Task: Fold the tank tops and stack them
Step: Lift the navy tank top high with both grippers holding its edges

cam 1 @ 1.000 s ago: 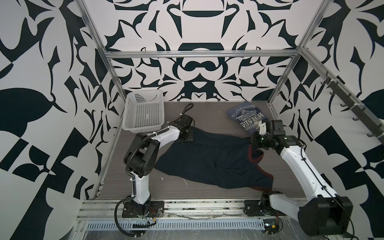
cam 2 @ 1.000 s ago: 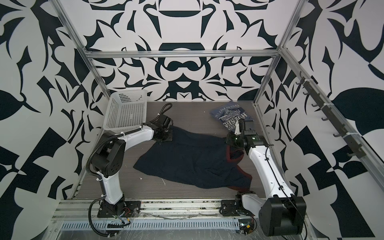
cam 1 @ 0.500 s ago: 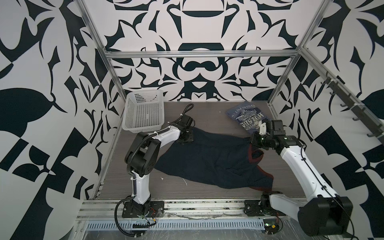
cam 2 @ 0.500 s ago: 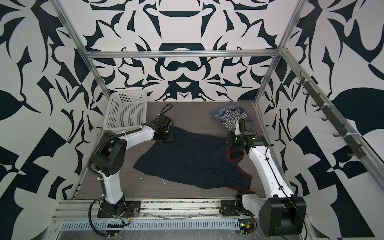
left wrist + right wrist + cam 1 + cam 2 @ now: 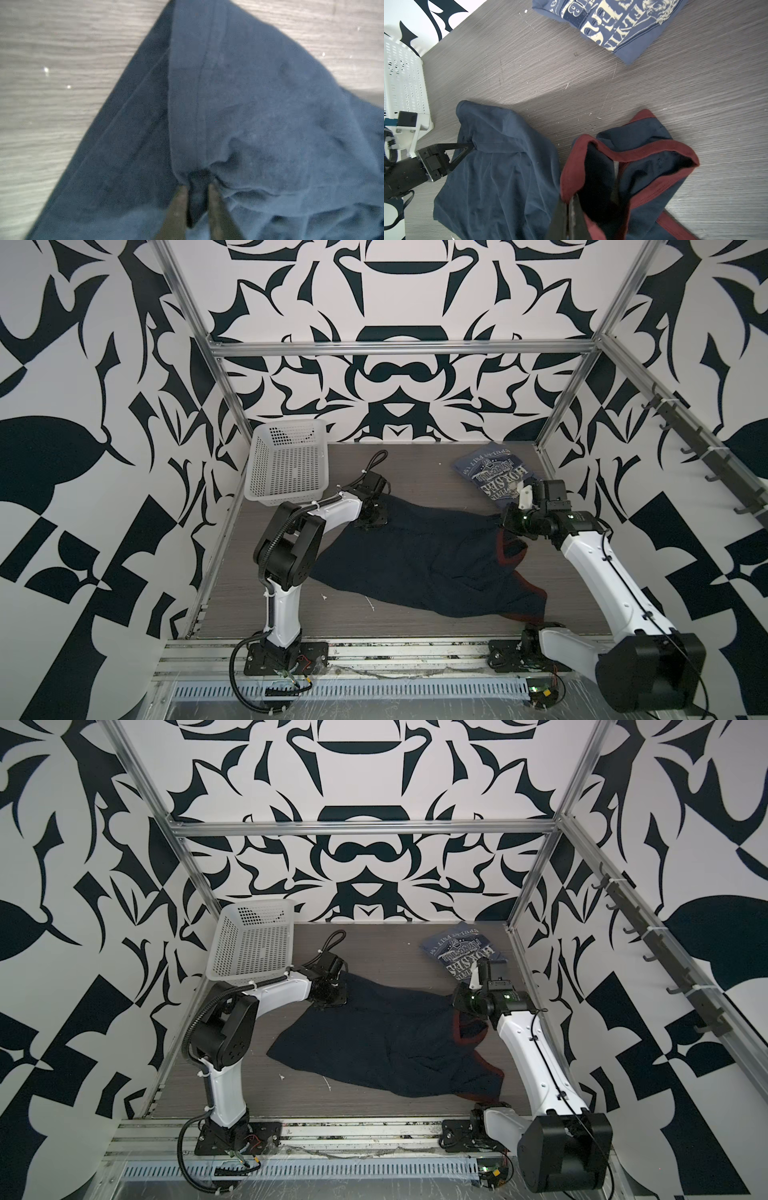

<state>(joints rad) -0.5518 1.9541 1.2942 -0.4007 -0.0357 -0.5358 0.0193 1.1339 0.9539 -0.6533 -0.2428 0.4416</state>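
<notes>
**A:** What are you holding right now?

**B:** I'm gripping the navy tank top (image 5: 424,564) at both ends. The left gripper (image 5: 197,188) is pinching a bunched fold near the plain hem corner, its jaws nearly together with cloth between them. The right gripper (image 5: 570,200) is clamping the red-trimmed edge of an opening at the other end.

**A:** Where is it lying?

**B:** It's sprawling crumpled across the middle of the table (image 5: 415,472), between the two arms. The slate-blue tank top (image 5: 492,475) is sitting folded in the far right corner, near the navy one but apart from it.

**A:** How is it going to handle?

**B:** I'm judging it light, soft and limp. It's sagging and wrinkling, so it won't hold a shape. I'm expecting the trim and hem seams to be the surest holds, being thicker. A pinch in mid-panel would likely just drag up a peak.

**A:** Counts?

**B:** I'm counting two tank tops, one white basket (image 5: 286,425) by the far left wall, and two grippers, both busy.
</notes>
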